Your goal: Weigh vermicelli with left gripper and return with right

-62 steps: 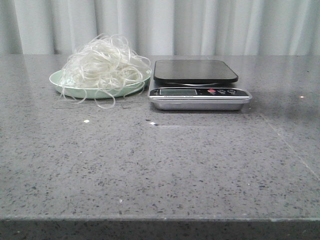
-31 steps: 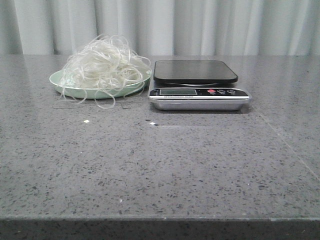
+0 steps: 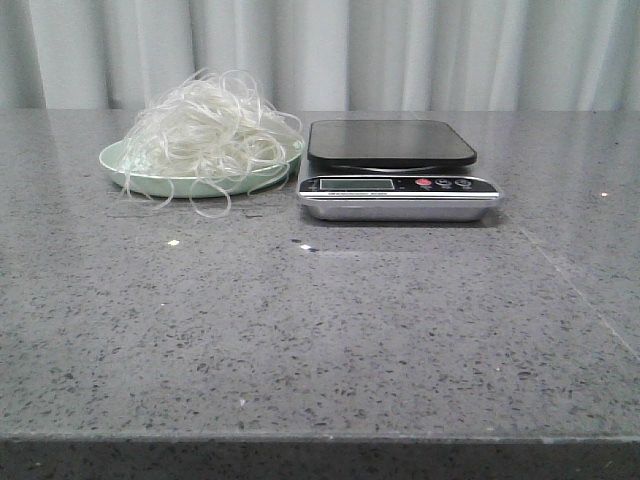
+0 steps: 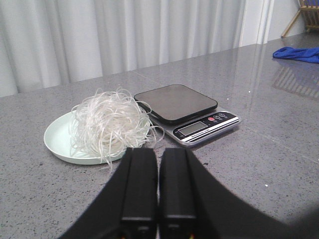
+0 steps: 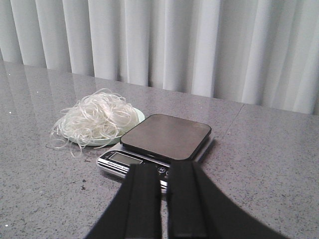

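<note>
Left pincer point(image 4: 158, 199): black, fingers pressed together, nothing between them; seen only in the left wrist view, held above the surface point(image 3: 320, 330) and short of the plate. Right pincer point(image 5: 163, 204): black, fingers likewise closed on nothing; seen only in the right wrist view, near the scale's front edge. Neither pincer appears in the front view.

Vermicelli point(image 3: 210, 130): loose white tangle heaped on a pale green plate point(image 3: 135, 180), some strands hanging over the rim onto the surface. Plate sits just beside the scale, on its left in the front view.

Kitchen scale point(image 3: 395, 170): dark square platform, bare; silver front panel with a display and small buttons, one red. Display reading too small to tell in any view.

Surface: grey speckled stone, glossy.

Curtain point(image 3: 320, 50): pale, pleated, behind the surface in all views.

Blue cloth point(image 4: 296, 53): lying far off on the surface, shown by the left wrist view alone.
</note>
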`<state>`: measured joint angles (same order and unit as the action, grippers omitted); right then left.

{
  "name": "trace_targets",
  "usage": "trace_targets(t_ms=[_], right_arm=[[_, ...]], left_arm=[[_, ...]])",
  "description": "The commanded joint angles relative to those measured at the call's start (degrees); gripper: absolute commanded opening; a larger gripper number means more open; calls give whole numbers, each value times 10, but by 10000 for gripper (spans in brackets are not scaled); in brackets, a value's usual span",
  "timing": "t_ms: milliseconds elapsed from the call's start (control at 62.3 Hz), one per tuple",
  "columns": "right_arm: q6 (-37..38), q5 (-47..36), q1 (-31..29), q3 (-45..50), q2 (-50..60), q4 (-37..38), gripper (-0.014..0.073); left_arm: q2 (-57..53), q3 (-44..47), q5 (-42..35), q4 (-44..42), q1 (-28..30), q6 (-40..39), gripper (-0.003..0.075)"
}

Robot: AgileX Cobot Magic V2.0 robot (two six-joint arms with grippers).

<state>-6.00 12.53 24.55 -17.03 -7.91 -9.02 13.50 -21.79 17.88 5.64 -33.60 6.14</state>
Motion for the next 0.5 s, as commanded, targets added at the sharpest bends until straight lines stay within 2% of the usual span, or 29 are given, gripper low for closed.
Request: trace_targets(t_ms=[0,481], right_arm=[[-5,-50,-3,-14,-6,3,186],[-5,-50,-3,-14,-6,3,186]], left_arm=[[6,-14,-44,3,1,0,127],[6,-12,-46,3,1,0,127]])
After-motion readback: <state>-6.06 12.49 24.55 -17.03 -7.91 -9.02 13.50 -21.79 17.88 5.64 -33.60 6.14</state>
